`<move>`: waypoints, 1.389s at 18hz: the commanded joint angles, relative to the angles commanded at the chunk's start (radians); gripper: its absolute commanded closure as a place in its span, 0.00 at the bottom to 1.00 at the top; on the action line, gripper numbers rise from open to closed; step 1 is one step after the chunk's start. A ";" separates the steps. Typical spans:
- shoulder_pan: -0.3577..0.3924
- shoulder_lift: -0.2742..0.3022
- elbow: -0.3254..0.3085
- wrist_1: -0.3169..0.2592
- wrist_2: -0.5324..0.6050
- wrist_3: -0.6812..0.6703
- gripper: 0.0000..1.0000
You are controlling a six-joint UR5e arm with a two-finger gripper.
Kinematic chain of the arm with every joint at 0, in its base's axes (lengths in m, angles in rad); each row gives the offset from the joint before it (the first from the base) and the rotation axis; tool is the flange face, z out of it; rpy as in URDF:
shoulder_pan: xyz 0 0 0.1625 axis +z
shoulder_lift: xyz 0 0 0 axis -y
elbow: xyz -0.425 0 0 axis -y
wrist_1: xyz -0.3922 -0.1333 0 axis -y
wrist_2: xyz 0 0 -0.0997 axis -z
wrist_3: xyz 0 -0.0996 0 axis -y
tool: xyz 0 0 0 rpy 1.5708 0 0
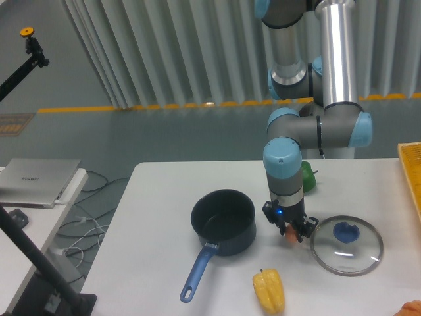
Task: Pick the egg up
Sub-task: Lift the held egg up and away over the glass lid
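The egg [290, 234] is a small reddish-brown oval just above the white table, between the black pot and the glass lid. My gripper [291, 232] points straight down over it, with a dark finger close against each side of the egg. Only a small part of the egg shows between the fingers. I cannot tell whether the egg rests on the table or is just off it.
A black pot [223, 220] with a blue handle stands left of the gripper. A glass lid [346, 245] with a blue knob lies to its right. A yellow pepper [269, 290] lies at the front, a green pepper [308, 176] behind the arm. A yellow crate edge [412, 172] is at the far right.
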 joint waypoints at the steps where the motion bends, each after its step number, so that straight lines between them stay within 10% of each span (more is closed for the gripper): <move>1: 0.002 0.006 0.005 -0.002 0.000 0.000 0.75; 15: 0.127 0.140 -0.005 -0.020 0.008 0.297 0.70; 25: 0.264 0.210 0.005 -0.136 0.009 0.633 0.70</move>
